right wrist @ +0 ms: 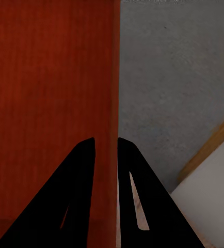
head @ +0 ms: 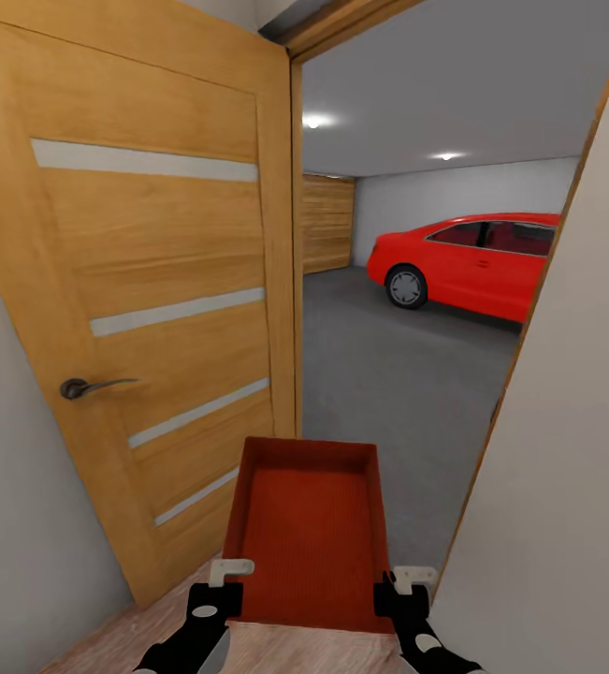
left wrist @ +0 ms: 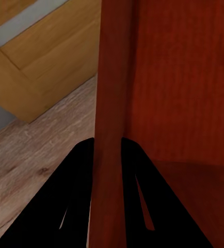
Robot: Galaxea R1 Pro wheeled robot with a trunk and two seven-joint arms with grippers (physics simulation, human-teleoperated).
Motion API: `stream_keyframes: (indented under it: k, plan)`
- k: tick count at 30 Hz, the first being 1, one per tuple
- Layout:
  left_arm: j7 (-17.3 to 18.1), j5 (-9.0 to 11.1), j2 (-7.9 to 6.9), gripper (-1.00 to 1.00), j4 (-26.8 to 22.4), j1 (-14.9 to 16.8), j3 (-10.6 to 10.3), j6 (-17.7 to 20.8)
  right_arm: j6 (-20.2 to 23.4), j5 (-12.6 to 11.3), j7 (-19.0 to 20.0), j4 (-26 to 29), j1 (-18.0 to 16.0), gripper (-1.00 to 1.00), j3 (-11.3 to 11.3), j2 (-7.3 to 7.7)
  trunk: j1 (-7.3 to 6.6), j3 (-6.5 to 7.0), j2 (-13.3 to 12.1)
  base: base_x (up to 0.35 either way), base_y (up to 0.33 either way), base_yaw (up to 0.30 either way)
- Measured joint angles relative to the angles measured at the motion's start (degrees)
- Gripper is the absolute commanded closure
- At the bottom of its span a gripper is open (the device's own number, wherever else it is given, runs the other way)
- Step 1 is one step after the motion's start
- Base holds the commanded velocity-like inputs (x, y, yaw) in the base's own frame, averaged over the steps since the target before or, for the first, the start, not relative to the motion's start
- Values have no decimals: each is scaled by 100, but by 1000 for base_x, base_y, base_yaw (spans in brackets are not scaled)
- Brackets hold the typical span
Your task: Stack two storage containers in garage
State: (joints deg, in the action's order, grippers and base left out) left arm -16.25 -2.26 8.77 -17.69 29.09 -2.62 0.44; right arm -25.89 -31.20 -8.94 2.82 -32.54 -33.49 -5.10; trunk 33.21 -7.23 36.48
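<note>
Both sets of fingers are nearly closed, each pinching a thin side wall of one storage container (head: 309, 529): the left gripper (head: 232, 568) straddles the wall on its side, one finger (left wrist: 76, 175) outside and one inside, and the right gripper (head: 414, 573) does the same on the opposite wall, with a finger (right wrist: 78, 175) inside the bin. The orange-red container hangs between the two grippers and reaches forward from them, open top up, with nothing in it.

Just beyond the fingers lies the doorway. The wooden door (head: 154, 281) stands open to the left of the left gripper, a white wall (head: 566, 487) close beside the right one. Light plank flooring (left wrist: 34, 155) is under the left fingers; the dark grey floor (head: 388, 374) of the garage starts under the container's far end, with the red car (head: 477, 262) well ahead.

By my reading, this container is at the threshold and not yet set down. Whether the other one is already inside cannot be told.
</note>
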Motion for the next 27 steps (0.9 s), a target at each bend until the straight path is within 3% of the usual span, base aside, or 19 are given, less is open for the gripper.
stream_keyframes:
  k: [6, 12, 13, 14, 15, 16, 17, 27]
  plan:
    - [28, -30, -15, 100, 0, 0, -1, -1, -60, -1155, -42, -22, 0, 100, -1128, -5, 0, 0, 0, 322, 2, -11]
    - [53, -44, -27, 100, 25, 2, 7, 5, -81, -2365, -72, -34, 0, 100, -2332, -6, 0, 0, 0, 318, 103, -189]
    - [-25, 280, -39, 100, 37, -5, -222, 6, -34, -1525, -65, -50, -2, 100, -1568, -5, 0, 0, 1, 309, 165, -256]
    - [-29, 288, -39, 100, 38, -4, -202, 6, 48, -508, -70, 3, -2, 100, -596, -5, 0, 0, 0, 305, 179, -263]
    - [-25, 284, -38, 100, 39, -2, -157, 6, 159, 589, -56, 78, -1, 100, 440, -4, 0, 0, 0, 299, 207, -271]
    - [-23, 293, -32, 100, 42, 1, -84, 6, 384, 1943, 16, 247, 3, 100, 1707, -1, 0, 0, 0, 297, 214, -272]
    - [-28, 266, -11, 100, 21, 2, -27, 7, 450, 2445, 35, 313, 6, 100, 2175, -5, 0, 0, 0, 296, 218, -273]
    - [-28, 261, -10, 100, 31, 2, -20, 12, 469, 2471, 36, 316, 6, 100, 2201, -7, 0, 0, 0, 290, 233, -277]
